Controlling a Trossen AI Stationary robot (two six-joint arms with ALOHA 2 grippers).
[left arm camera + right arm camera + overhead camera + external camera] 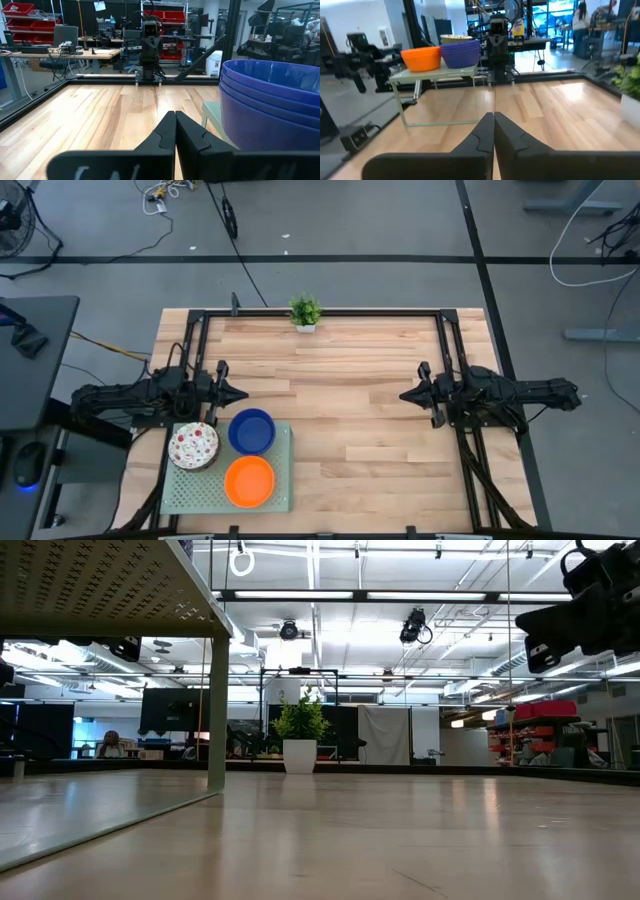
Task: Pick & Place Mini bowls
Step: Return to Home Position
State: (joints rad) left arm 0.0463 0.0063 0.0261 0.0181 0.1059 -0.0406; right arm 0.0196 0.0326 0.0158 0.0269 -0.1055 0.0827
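Observation:
Three stacks of mini bowls stand on the pale green perforated tray [278,495] at the table's near left: a dark blue stack [251,430], an orange stack [249,481] and a white red-speckled stack [194,445]. The blue stack [272,100] fills one side of the left wrist view; the right wrist view shows the orange stack [421,57] and the blue stack [461,53] on the raised tray. My left gripper [240,394] is shut, hovering just beyond the tray's far edge. My right gripper [406,395] is shut, at the table's right side, pointing left.
A small potted green plant [305,312] stands at the middle of the table's far edge, also in the low view [300,735]. Bare wood lies between the two arms. A black frame runs along the table's left, far and right edges. The tray stands on thin legs [216,710].

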